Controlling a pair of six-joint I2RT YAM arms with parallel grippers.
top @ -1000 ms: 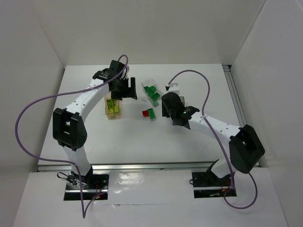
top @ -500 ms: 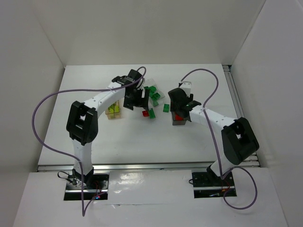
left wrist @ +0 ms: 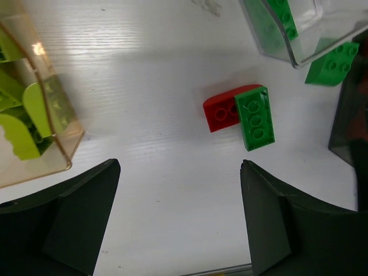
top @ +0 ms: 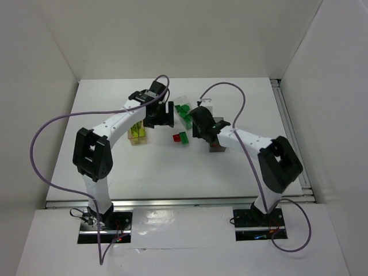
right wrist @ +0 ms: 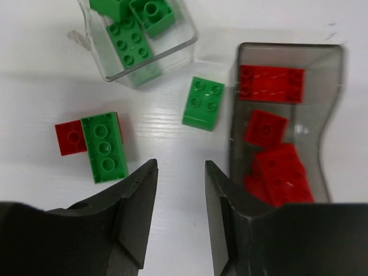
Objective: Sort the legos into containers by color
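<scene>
**Both grippers empty over three bricks not yet binned**

The left gripper (left wrist: 179, 172) hangs with its fingers wide apart, and the right gripper (right wrist: 180, 172) has a narrow gap, nothing in either, probably poised to pick. Just on the arms' side of the clear bin (right wrist: 190, 40) lies a long green brick (left wrist: 255, 118) overlapping a rounded red brick (left wrist: 221, 112); whether they are clipped together I cannot tell. A square green brick (right wrist: 203, 103) sits between the clear bin and the smoky grey bin (right wrist: 287, 47) of reds to its right. The amber bin (left wrist: 57, 132), left of it, is cut off by the frame.
</scene>
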